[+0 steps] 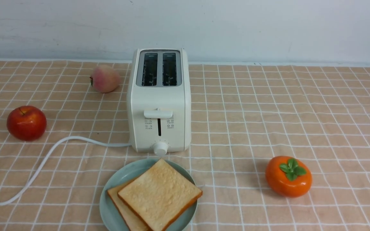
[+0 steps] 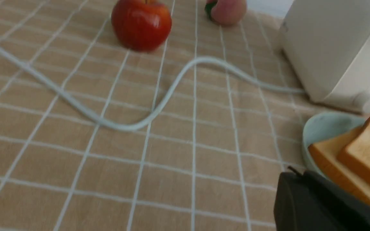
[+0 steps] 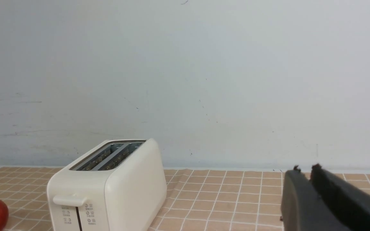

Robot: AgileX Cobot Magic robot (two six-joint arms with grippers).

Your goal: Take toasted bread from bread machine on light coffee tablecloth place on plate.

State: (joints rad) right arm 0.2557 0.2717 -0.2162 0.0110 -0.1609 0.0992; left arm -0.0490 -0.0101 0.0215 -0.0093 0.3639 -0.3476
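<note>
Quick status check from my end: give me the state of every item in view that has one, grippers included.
bread machine: upright, both slots empty, lever up
toasted bread: two slices stacked flat on the plate, top one offset
plate: on the cloth in front of the bread machine, holding both slices
cord: slack, curving across the cloth
left gripper: shut, empty
right gripper: jaws close together, holding nothing

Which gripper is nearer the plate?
Left. The left gripper is in the air, short of the plate; the right gripper is raised, facing the toaster.
</note>
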